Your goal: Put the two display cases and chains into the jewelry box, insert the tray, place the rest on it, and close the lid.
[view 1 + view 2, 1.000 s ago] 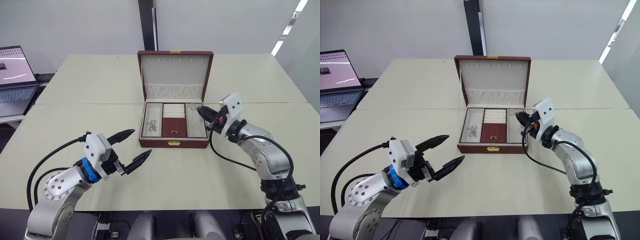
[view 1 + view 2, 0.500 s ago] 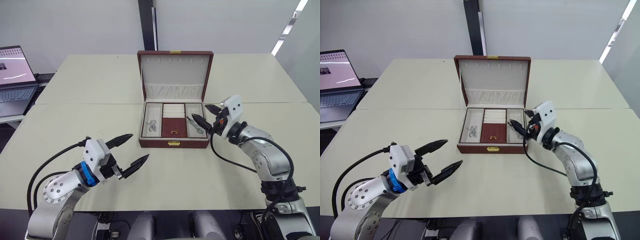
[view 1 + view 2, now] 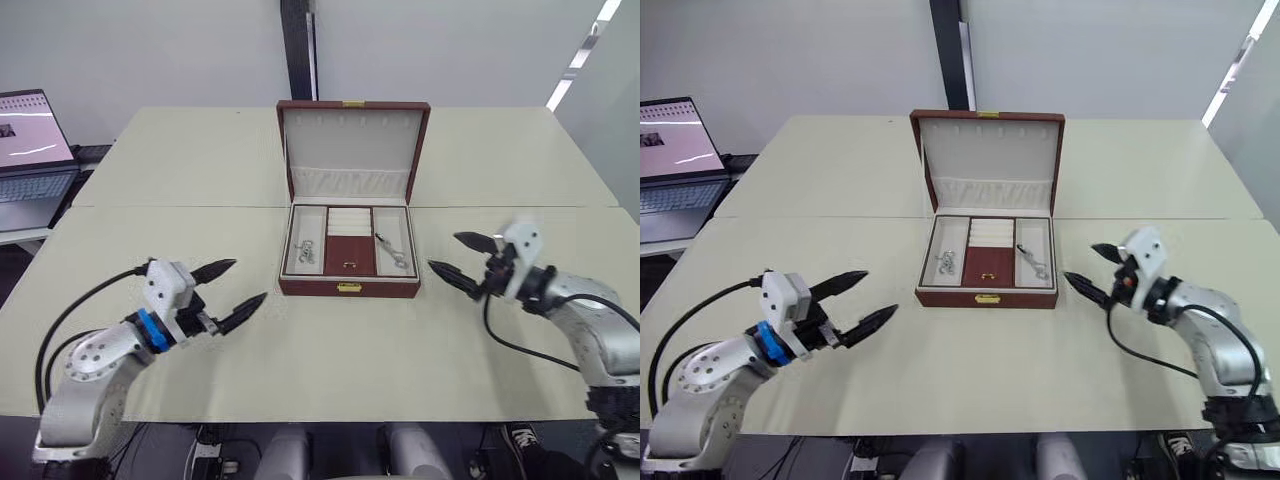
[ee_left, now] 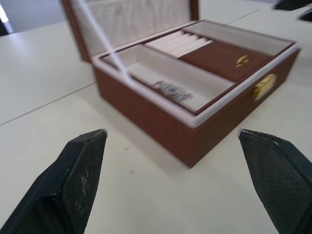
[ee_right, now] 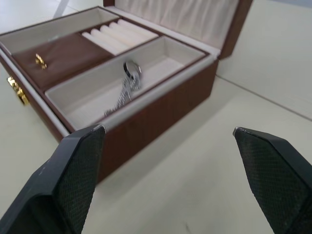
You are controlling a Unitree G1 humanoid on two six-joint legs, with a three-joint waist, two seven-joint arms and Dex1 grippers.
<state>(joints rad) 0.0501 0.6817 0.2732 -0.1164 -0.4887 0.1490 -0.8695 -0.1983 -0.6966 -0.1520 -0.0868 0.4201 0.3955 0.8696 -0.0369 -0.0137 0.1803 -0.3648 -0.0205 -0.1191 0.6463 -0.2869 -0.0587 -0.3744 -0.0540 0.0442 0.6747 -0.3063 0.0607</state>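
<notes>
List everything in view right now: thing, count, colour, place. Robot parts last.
jewelry box: 1, reddish-brown wood with gold front clasp, centre of the table, open.
lid: 1, reddish-brown, cream-lined with a gathered pocket, standing upright at the back of the box.
tray: 1, brown centre panel with small gold handle, cream side compartments, seated in the box.
chains: 2 silvery items, one in the tray's left compartment, one in its right compartment.
table: cream, under everything; a seam runs across it behind the box.
laptop: 1, dark, screen lit, far left beside the table.
left gripper: black fingers, open, over the table left of the box.
right gripper: black fingers, open, over the table right of the box.
</notes>
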